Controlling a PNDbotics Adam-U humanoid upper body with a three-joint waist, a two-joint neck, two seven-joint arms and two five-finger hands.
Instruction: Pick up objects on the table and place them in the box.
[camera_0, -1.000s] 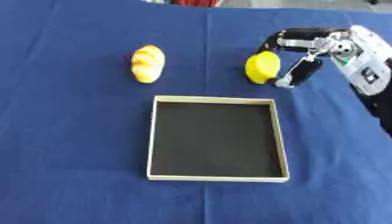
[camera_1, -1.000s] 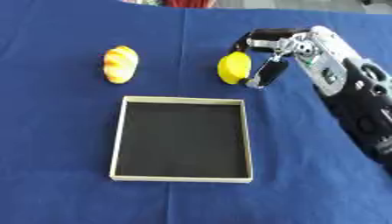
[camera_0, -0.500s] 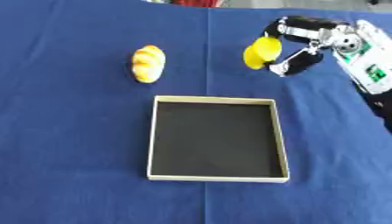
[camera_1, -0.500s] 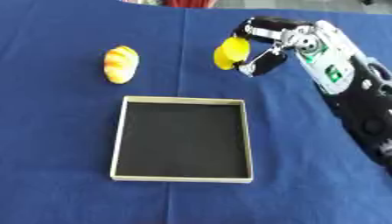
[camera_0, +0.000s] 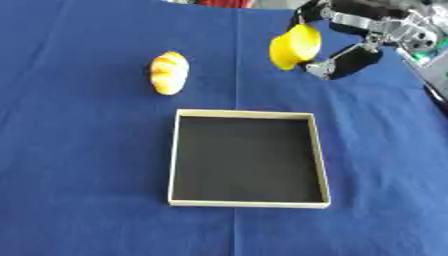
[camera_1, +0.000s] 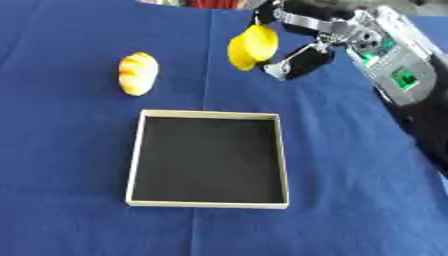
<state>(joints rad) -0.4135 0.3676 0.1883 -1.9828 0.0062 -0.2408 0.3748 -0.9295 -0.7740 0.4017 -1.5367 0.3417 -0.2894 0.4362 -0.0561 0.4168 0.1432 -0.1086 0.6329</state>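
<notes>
Robot's right hand (camera_0: 350, 37) holds a yellow cup (camera_0: 294, 46) lifted off the blue surface (camera_0: 79, 165), beyond the open box (camera_0: 248, 159).

Left eye: fingers curl around it for carrying. Right eye: a bread roll (camera_1: 137, 73) lies left, awaiting pickup.

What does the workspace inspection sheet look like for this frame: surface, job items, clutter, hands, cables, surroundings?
Surface: blue cloth covering the table.
Job's things: cup, yellow, held above the cloth beyond the box's far right corner; bread, orange-yellow, lying on the cloth beyond the box's far left corner; box, shallow, pale rim, dark floor, nothing in it.
Clutter: nothing seen.
Hands: right hand curled round the cup, coming in from the upper right; left hand not in view.
Cables: nothing seen.
Surroundings: something red at the far edge, too little shown to identify.
</notes>
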